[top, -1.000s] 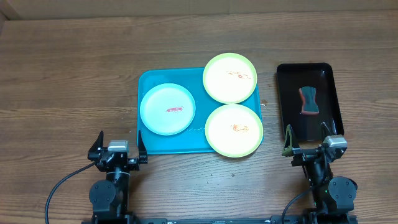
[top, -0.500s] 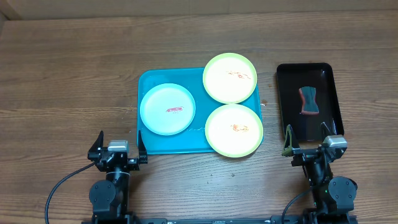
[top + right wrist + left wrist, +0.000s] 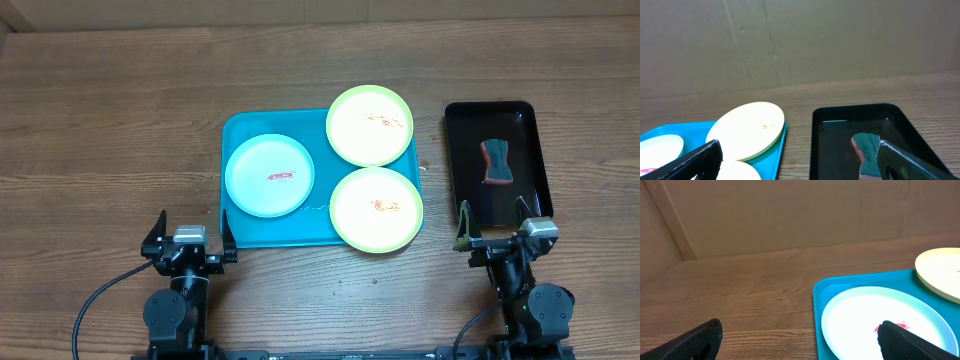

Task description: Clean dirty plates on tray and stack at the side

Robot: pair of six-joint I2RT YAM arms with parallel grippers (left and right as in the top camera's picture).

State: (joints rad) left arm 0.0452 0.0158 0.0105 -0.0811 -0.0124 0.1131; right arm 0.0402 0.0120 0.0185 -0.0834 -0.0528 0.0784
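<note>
While both arms sit at the near edge of the tabletop (image 3: 100, 120), the left pincer (image 3: 193, 238) is released, its two dark fingers spread wide with nothing between them. The right pincer (image 3: 493, 236) is likewise released and empty.

Just ahead of the left pincer lies the near left corner of the turquoise tray (image 3: 260, 125), which sits flat at the middle of the tabletop. On its left half rests the blue-white plate (image 3: 269, 175), fully inside the rim, with a small red smear near its centre. The near yellow-green plate (image 3: 376, 209) sits at the tray's near right corner and overhangs the rim there; an orange smear marks its middle. The far yellow-green plate (image 3: 370, 125) lies at the far right corner, reaching past the tray's far edge, with a thin red-orange streak on it. The two yellow-green plates nearly touch.

Ahead of the right pincer, apart from the turquoise tray, stands a narrow black tray (image 3: 468, 130). A green and reddish sponge (image 3: 496, 162) lies inside it.
</note>
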